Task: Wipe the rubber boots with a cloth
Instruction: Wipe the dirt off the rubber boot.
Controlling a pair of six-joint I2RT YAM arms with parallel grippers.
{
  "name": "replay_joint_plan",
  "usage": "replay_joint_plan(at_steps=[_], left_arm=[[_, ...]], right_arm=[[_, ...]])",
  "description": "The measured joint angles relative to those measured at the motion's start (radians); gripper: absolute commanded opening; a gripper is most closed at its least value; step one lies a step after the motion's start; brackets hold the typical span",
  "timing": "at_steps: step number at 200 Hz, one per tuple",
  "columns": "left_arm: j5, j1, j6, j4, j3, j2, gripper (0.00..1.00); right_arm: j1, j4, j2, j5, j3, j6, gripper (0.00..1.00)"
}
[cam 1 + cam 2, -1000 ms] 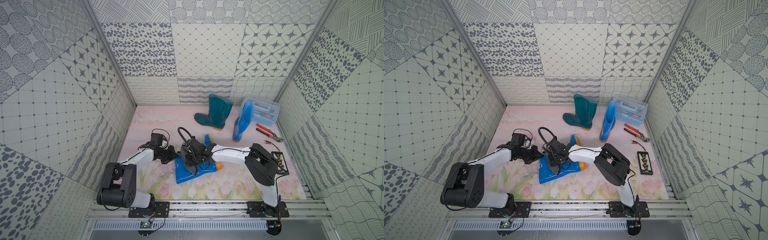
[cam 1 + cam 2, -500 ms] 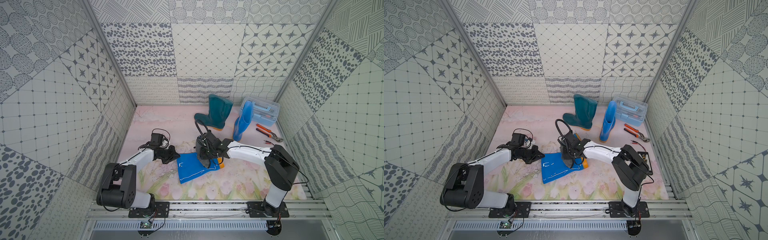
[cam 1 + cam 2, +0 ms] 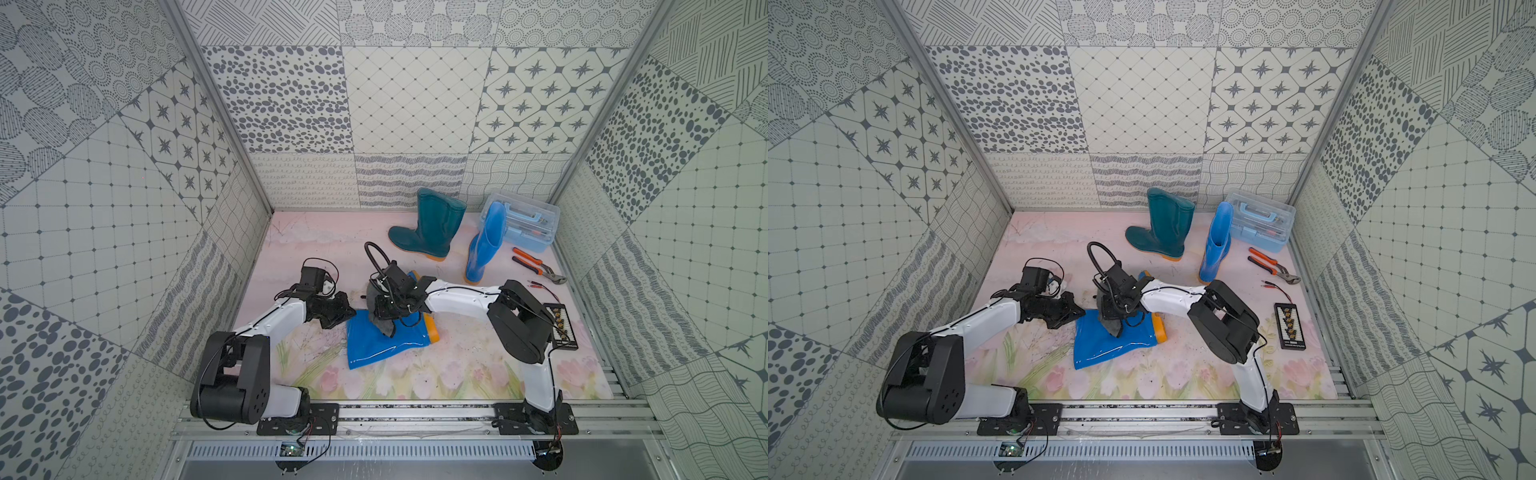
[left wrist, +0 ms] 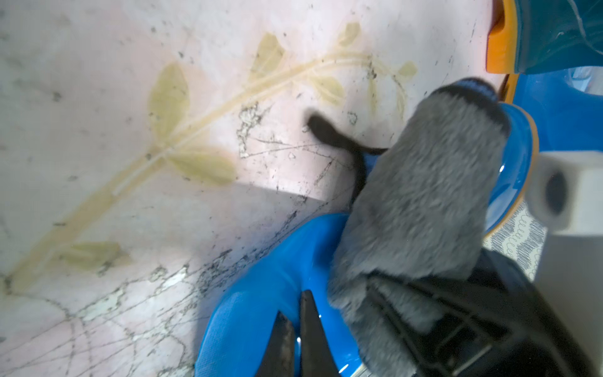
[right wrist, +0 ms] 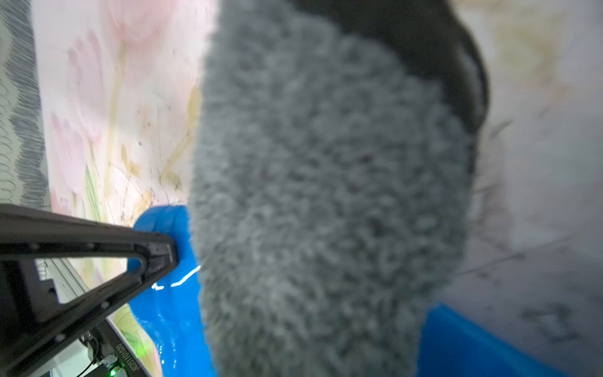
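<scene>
The cloth [image 3: 385, 327] hangs bunched from the right gripper [image 3: 384, 316], which is pinching it, and it rests on a blue boot [image 3: 380, 347] lying on its side mid-worktop, towards the front edge. The left gripper [image 3: 350, 312], fingers [image 4: 295, 329] pressed together, bears on that boot's shaft, apparently steadying it. The wiping looks to be in hand on this boot. The green boot [image 3: 432, 230] stands near the middle of the back and the second blue boot [image 3: 484, 245] to its right, both probably left to do.

In both top views we look down from high in front of the lying blue boot [image 3: 374, 349], facing the wall [image 3: 415, 104] beyond it. Both wrist cameras sit close up, sharing that boot and the grey cloth [image 4: 417, 196].
</scene>
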Motion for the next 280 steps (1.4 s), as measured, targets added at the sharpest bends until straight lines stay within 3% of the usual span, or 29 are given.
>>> replay_joint_plan(at_steps=[25, 45, 85, 118, 145, 185, 232, 259, 280], left_arm=[[0.032, -0.003, 0.002, 0.012, 0.0, 0.0, 0.0], [0.056, -0.003, 0.002, 0.021, 0.003, 0.004, 0.0], [0.041, -0.002, 0.001, 0.003, 0.008, 0.008, 0.0], [0.034, -0.002, 0.001, -0.004, 0.009, 0.005, 0.0], [0.024, -0.002, 0.0, -0.011, 0.002, -0.006, 0.0], [0.016, -0.002, 0.001, -0.026, -0.004, -0.017, 0.0], [0.027, -0.002, 0.0, -0.025, -0.004, -0.018, 0.0], [0.024, -0.001, 0.0, -0.027, -0.004, -0.013, 0.0], [0.023, -0.001, 0.0, -0.027, -0.004, -0.01, 0.0]], right_arm=[[-0.151, -0.046, -0.19, -0.011, -0.118, -0.029, 0.0], [-0.176, -0.05, -0.275, 0.012, -0.145, -0.04, 0.0], [-0.048, -0.076, -0.204, 0.072, -0.092, -0.036, 0.0], [0.142, -0.072, -0.038, 0.05, 0.053, -0.024, 0.0], [0.236, -0.049, 0.019, 0.007, 0.092, -0.006, 0.0], [0.169, -0.06, -0.085, 0.024, -0.064, -0.004, 0.0], [-0.039, -0.127, -0.41, 0.122, -0.312, -0.032, 0.0], [-0.006, -0.13, -0.495, 0.193, -0.362, -0.019, 0.0], [0.109, -0.098, -0.443, 0.226, -0.357, 0.003, 0.0]])
